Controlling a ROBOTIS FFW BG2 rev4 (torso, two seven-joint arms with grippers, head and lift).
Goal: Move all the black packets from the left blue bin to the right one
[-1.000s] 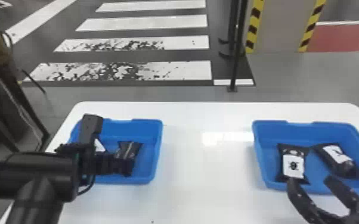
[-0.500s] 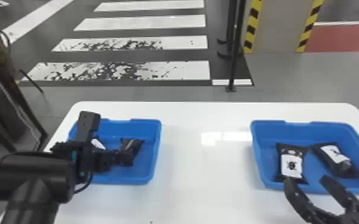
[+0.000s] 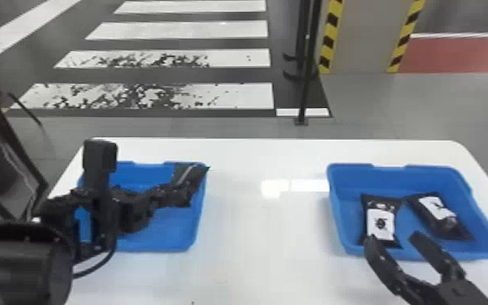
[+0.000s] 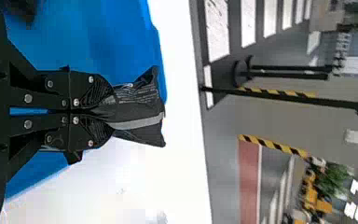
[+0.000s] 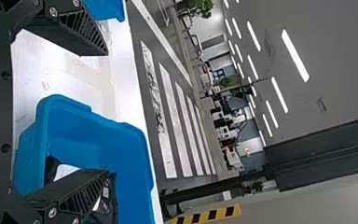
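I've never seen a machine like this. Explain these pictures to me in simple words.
This is a two-armed robot working at a white table. The head view looks forward and down from the robot's head. Each wrist view comes from a camera on one arm and is turned on its side, so upright things appear lying down.

On the table stand two bins. At the left blue bin, the left claw has its two flat black fingers closed on a black packet, which sticks out beyond them.

In the right blue bin lie a packet with a bug picture and a second labelled packet. The right claw is open at that bin's near edge, gripping nothing.
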